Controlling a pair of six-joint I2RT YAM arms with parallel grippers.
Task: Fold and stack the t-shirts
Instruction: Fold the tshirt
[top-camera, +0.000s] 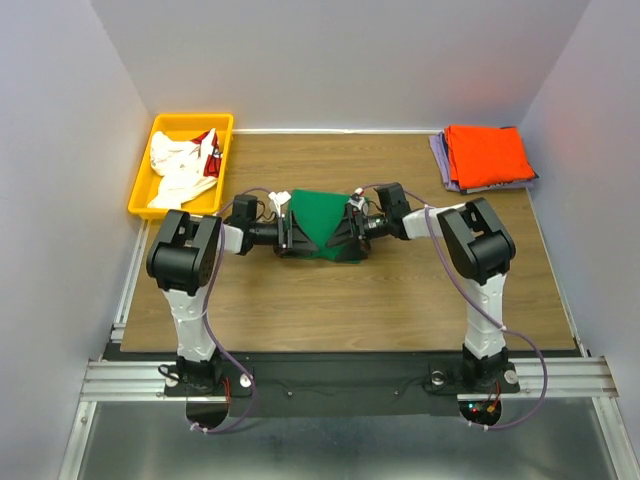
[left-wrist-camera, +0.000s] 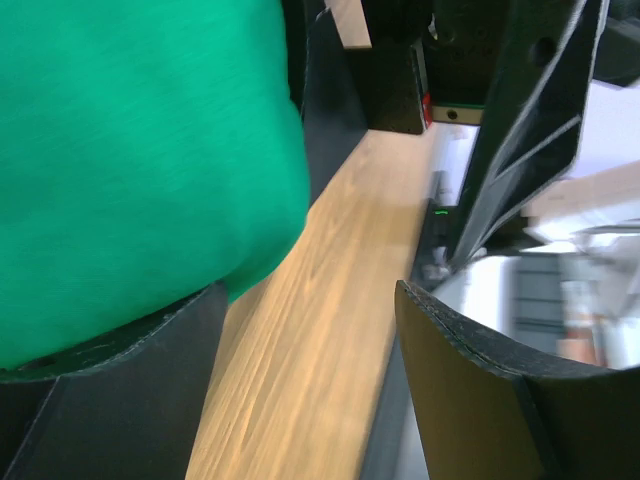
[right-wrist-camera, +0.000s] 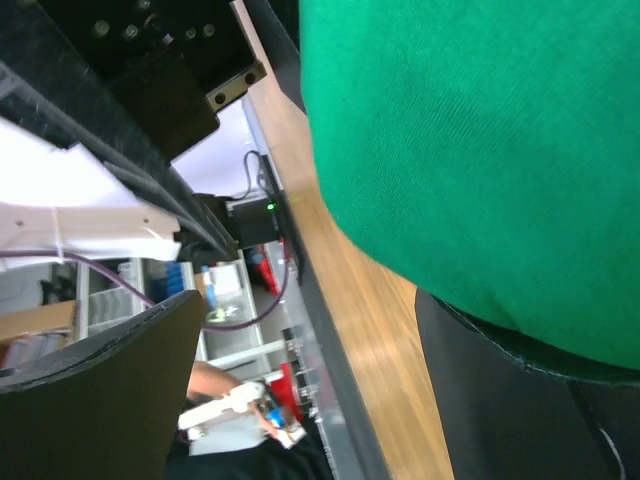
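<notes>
A bright green t-shirt (top-camera: 325, 222), folded into a small bundle, lies mid-table between my two grippers. My left gripper (top-camera: 289, 228) is at its left edge and my right gripper (top-camera: 353, 228) at its right edge, both low over the wood. In the left wrist view the green shirt (left-wrist-camera: 140, 150) rests against one finger while the left gripper (left-wrist-camera: 308, 290) stands open over bare table. The right wrist view mirrors this: the green shirt (right-wrist-camera: 480, 140) lies over one finger of the open right gripper (right-wrist-camera: 308, 300). An orange t-shirt (top-camera: 487, 153) sits folded on a lavender one (top-camera: 441, 158) at the back right.
A yellow bin (top-camera: 141, 190) at the back left holds white shirts with red (top-camera: 182, 165). The wooden table (top-camera: 400, 300) ends at a metal rail near the arm bases. Grey walls close in the left, right and back.
</notes>
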